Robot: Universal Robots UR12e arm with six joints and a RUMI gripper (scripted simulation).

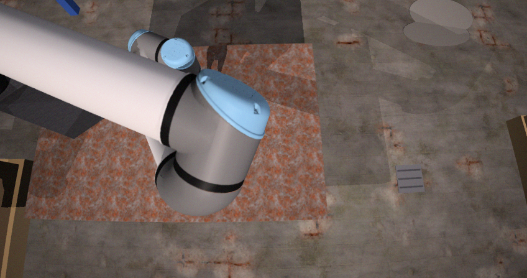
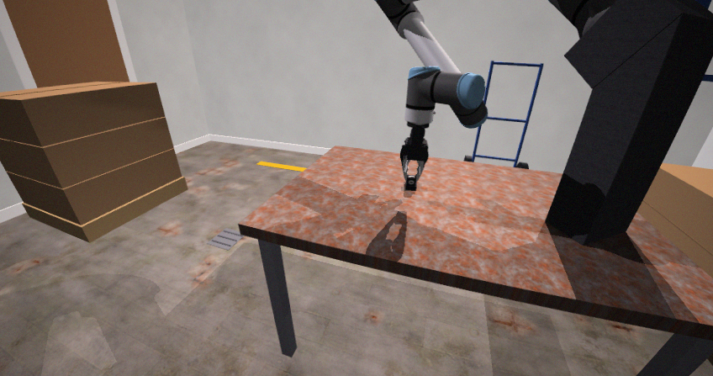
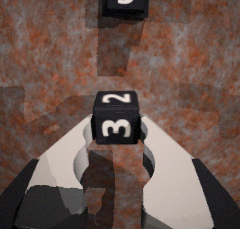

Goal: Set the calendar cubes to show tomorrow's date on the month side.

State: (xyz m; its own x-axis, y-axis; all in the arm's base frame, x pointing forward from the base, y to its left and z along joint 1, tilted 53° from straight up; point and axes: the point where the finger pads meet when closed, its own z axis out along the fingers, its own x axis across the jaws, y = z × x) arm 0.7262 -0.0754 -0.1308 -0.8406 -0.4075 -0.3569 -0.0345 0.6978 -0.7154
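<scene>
My gripper (image 2: 410, 182) (image 3: 116, 116) is shut on a small black cube (image 3: 130, 138) and holds it above the table. In the wrist view its near face bears a white 3 lying on its side, and the foreshortened face beyond shows a white 2. In the exterior view a dark block (image 2: 410, 184) shows at the fingertips. A black block with a white 9 (image 3: 143, 4) stands further off at the top edge of the wrist view, cut off by the frame. The tray and the month side cannot be made out. In the top view the arm hides the gripper and cubes.
The red mottled table (image 1: 288, 186) (image 2: 475, 212) carries the arm's dark pedestal (image 2: 620, 137) at the right in the exterior view. Stacked boxes (image 2: 100, 147) stand on the floor to the left, and a blue hand truck (image 2: 533, 92) stands behind the table.
</scene>
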